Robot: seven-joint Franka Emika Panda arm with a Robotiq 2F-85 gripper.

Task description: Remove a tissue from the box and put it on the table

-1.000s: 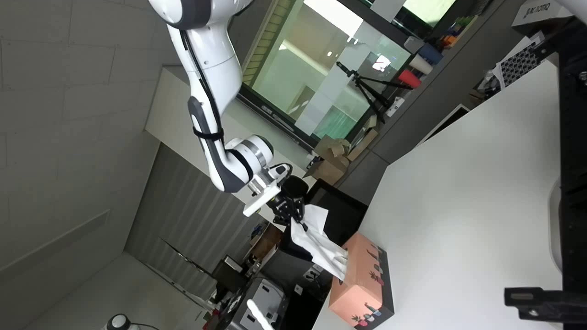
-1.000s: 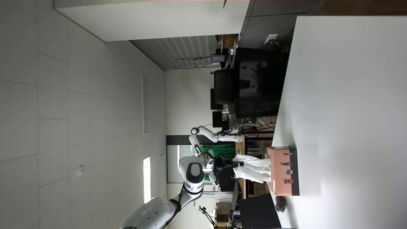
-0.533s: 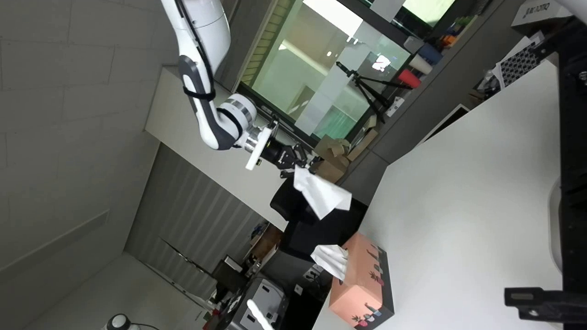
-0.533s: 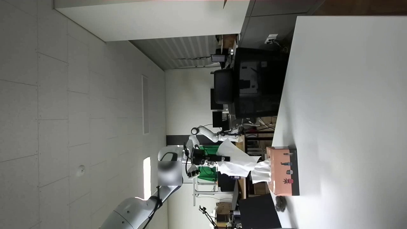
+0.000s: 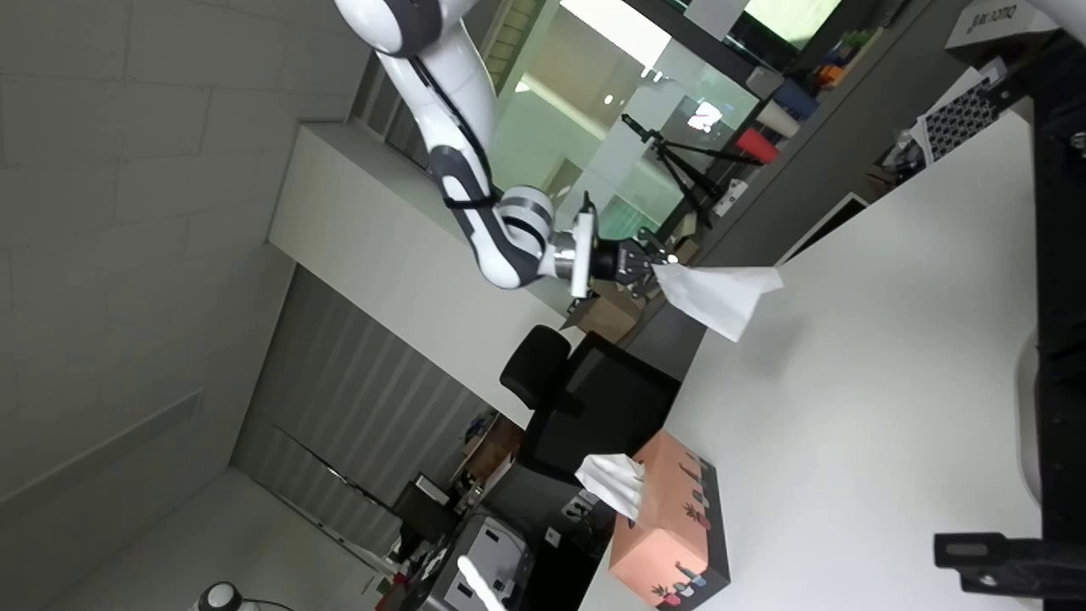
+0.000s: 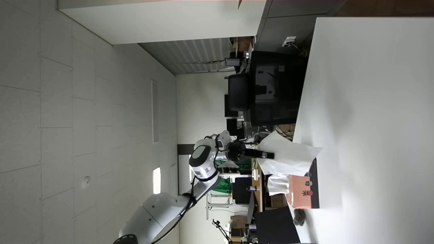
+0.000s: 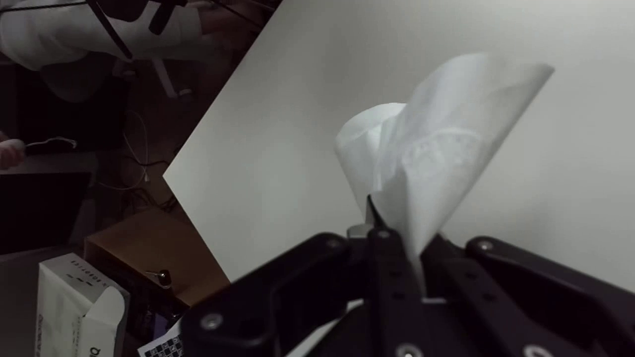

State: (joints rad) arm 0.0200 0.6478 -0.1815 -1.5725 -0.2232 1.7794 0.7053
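Observation:
Both exterior views stand turned sideways. My gripper [image 5: 660, 261] is shut on a white tissue [image 5: 717, 299] and holds it in the air. The gripper also shows in an exterior view [image 6: 269, 155], with the tissue [image 6: 290, 156] partly hiding the box. In the wrist view the tissue [image 7: 441, 139] fans out from between the fingertips of the gripper [image 7: 409, 238]. The salmon-pink box [image 5: 666, 522] stands on the white table [image 5: 848, 441], apart from the gripper. It also shows in an exterior view [image 6: 300, 196]. Another tissue [image 5: 612, 482] sticks out of the box's opening.
A black rail [image 5: 1060, 356] runs along one table edge. A small dark fuzzy thing [image 6: 299, 217] lies beside the box. A black office chair [image 5: 594, 407] stands behind the table. In the wrist view a white carton [image 7: 79, 302] lies beyond the table edge.
The tissue has come out of the box and hangs free in the gripper. The arm has lifted, then moved sideways away from the box, over the table. The box has stayed put.

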